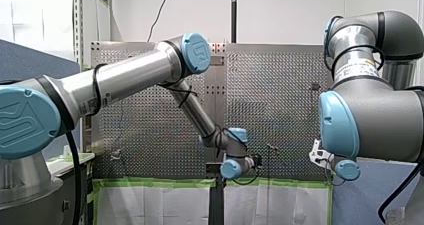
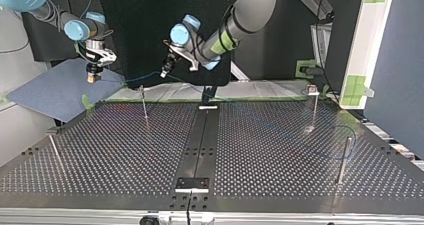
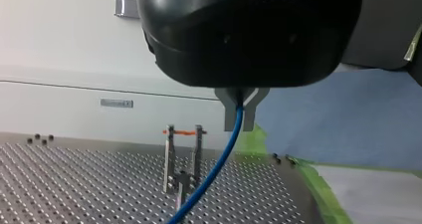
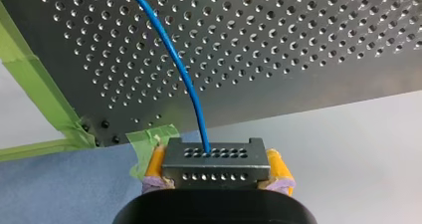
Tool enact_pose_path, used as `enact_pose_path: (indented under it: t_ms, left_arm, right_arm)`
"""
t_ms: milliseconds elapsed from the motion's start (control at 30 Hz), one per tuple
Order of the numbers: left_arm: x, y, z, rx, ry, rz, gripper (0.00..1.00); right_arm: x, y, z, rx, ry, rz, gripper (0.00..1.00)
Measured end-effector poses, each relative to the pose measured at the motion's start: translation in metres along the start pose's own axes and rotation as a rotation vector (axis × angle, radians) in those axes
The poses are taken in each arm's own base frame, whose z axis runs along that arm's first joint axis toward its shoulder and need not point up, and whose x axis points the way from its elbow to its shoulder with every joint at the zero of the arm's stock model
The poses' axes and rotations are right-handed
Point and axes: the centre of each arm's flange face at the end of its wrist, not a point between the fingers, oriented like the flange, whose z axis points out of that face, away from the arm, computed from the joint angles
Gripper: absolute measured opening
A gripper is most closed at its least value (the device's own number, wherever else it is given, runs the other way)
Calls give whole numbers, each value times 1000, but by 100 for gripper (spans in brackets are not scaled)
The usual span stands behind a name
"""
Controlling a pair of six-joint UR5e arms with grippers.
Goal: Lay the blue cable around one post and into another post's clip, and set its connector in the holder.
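**At the perforated table edge, two grips on the blue cable**

Green tape borders the dark surface, a blue mat beside it, a white wall behind. My right gripper pinches the black connector between yellow pads; my left gripper clamps the cable further along. The wall label is unreadable.

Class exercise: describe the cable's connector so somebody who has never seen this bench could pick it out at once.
Find the perforated table, then follow the blue cable off its edge to my right hand. The connector is the black rectangular block clamped between that hand's yellow pads; like the table, it bears rows of small holes, the cable entering one.
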Motion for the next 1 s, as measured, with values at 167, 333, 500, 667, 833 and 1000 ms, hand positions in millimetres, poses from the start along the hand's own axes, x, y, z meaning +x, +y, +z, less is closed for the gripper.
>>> enact_pose_path:
  t_ms: [167,333,500,667,833,1000]
  left_arm:
    - [-12,-9,7,9,-5,22,0]
    - [-27,-17,8,18,-8,34,0]
    - [-41,-21,9,23,-22,32,0]
    - [-50,-20,11,20,-33,28,0]
    - [-53,-15,14,13,-38,19,0]
    - [-53,-8,17,4,-40,-9,0]
  right_arm:
    - [1,-1,1,13,10,2,0]
    - [1,-1,2,16,15,8,0]
    - [2,-1,2,18,21,21,0]
    - [5,2,4,16,33,42,0]
    - [7,6,5,12,45,59,0]
    - [8,9,6,9,49,67,0]
